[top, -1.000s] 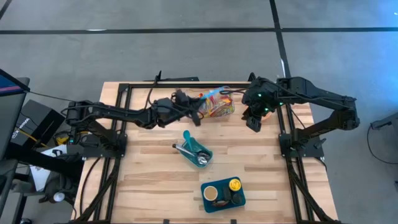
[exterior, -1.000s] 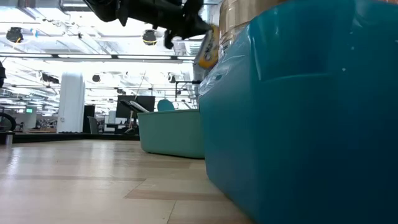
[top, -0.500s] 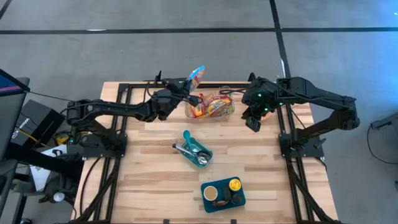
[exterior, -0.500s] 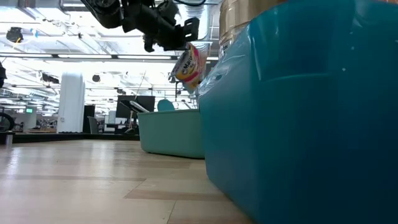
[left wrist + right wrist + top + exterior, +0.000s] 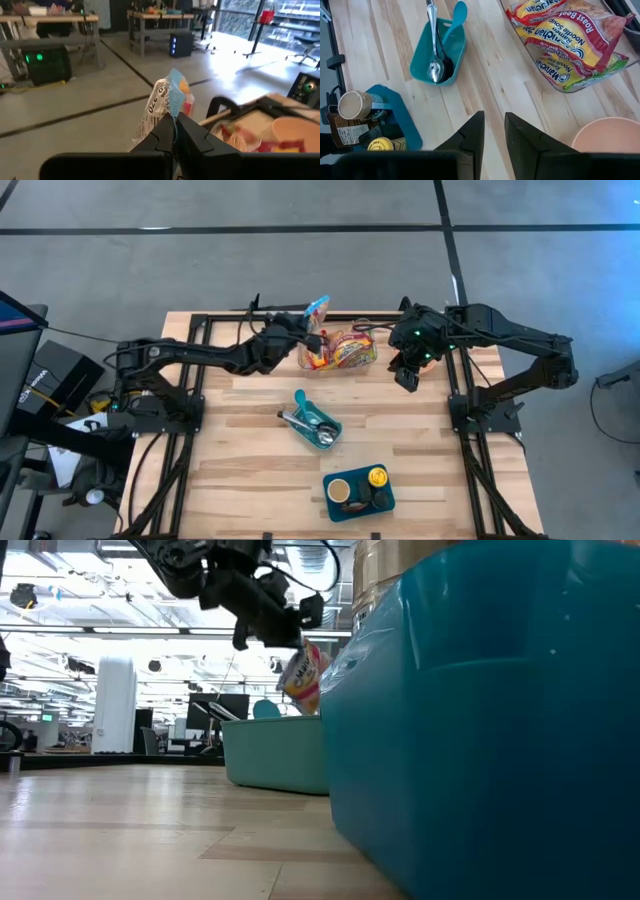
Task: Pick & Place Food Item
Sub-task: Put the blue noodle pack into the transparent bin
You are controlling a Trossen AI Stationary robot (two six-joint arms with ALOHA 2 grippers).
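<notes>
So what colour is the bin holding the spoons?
Teal; the utensil bin shows best in the right wrist view.

Glossy plastic noodle packet [image 5: 165, 102], matt wooden table [image 5: 250, 460]

left arm [image 5: 190, 358]: dark, slim jointed links, black cable | right arm [image 5: 510, 340]: dark, green wrist lights

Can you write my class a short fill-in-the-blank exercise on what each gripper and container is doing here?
1. The left gripper is shut on a ____ packet.
2. The clear bin holds more ____ packets.
3. The small teal tray holds a spoon and other ____.
4. The right gripper holds ____.

Missing words: noodle; noodle; utensils; nothing
</notes>
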